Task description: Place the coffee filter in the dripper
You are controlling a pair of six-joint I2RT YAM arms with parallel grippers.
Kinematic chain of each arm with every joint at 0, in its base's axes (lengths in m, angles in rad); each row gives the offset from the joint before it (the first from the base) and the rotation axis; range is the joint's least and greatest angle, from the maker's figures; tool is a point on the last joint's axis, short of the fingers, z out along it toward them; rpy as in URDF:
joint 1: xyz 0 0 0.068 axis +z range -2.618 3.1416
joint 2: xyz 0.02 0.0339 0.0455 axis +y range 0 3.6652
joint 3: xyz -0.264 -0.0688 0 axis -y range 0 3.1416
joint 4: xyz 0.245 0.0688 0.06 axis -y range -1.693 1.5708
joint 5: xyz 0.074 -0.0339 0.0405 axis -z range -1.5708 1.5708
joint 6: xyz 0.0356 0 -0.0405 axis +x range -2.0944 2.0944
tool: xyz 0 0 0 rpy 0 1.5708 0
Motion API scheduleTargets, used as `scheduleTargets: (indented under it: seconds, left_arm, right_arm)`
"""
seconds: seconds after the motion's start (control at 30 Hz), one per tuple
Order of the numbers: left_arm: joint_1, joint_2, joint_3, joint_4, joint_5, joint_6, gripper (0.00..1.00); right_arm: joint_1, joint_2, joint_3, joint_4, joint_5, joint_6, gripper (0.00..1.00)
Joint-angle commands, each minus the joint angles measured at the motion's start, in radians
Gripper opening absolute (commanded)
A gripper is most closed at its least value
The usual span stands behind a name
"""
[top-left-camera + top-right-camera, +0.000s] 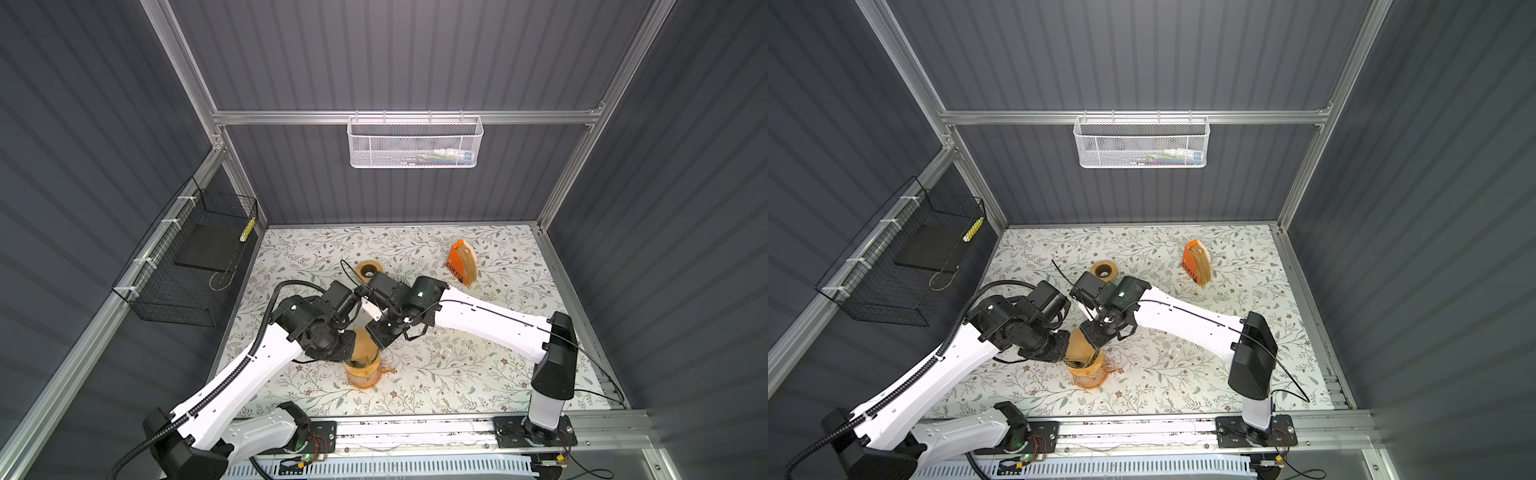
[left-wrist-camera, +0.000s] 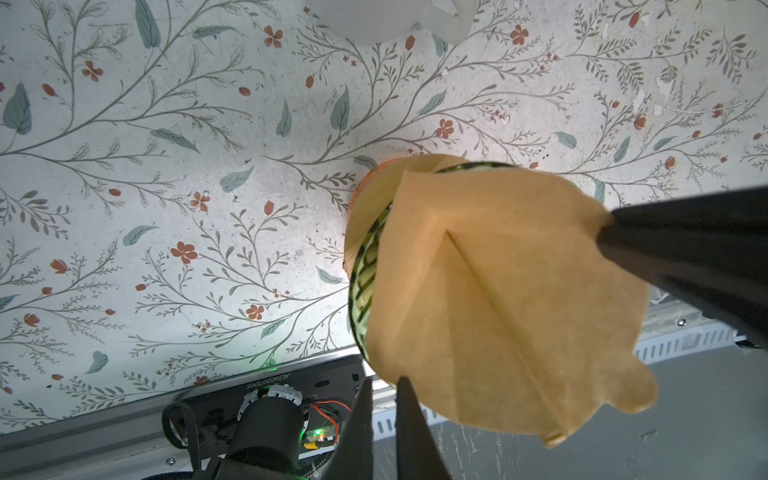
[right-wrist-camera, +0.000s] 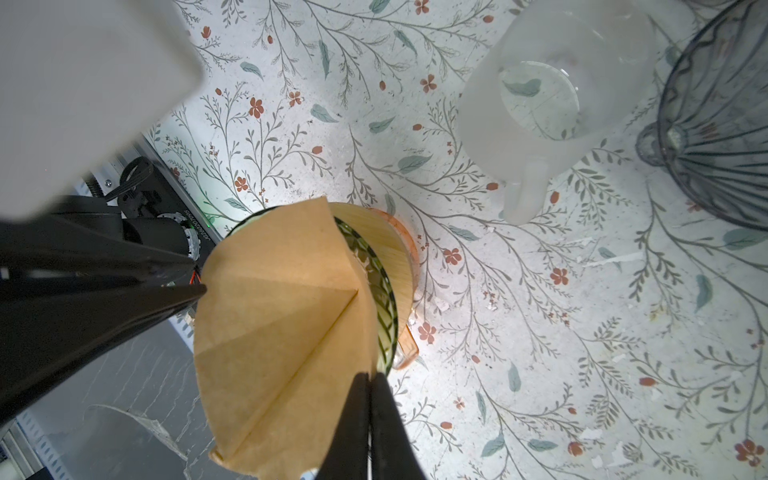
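1. Coffee filter (image 2: 498, 291): brown paper cone, point down over the mouth of the dripper (image 2: 368, 286). It sits directly beneath and between both grippers. Most of the paper stands above the glass rim.
2. Left gripper (image 2: 383, 380): jaws nearly together, apparently pinching the filter's rim.
3. Right gripper (image 3: 369, 379): jaws closed on the opposite rim. Neither arm is nearer.
4. Cone axis leans off the dripper's centre, so the coming move is likely straight down.
5. Hidden: how deep the point sits. In both top views the wrists cover both pinch points, and the orange carafe (image 1: 362, 378) is only partly seen.
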Motion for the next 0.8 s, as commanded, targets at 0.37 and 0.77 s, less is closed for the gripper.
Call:
scheduleTargets:
  seconds: [0.37, 0.77]
  left_arm:
    - [-0.008, -0.013, -0.021, -0.005, -0.014, 0.001, 0.14]
    - [-0.008, -0.012, -0.026, 0.001, -0.011, 0.001, 0.14]
  right_arm:
    - [0.010, 0.013, -0.009, 0.004, -0.009, 0.007, 0.06]
    - [0.012, 0.028, -0.016, 0.003, -0.002, 0.006, 0.05]
